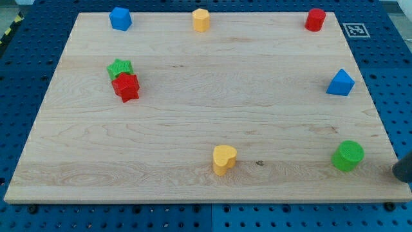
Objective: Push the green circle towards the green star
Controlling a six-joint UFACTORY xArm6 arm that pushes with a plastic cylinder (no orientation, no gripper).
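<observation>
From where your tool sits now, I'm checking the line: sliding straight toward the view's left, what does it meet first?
Probably the green circle, just left of my tip; depth is uncertain.

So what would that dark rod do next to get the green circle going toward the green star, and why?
Probably slide my tip toward the view's left, into the green circle. The tip sits just at the circle's right, apart from it, at the board's lower right edge, while the green star lies far across at the upper left, touching the red star.
</observation>
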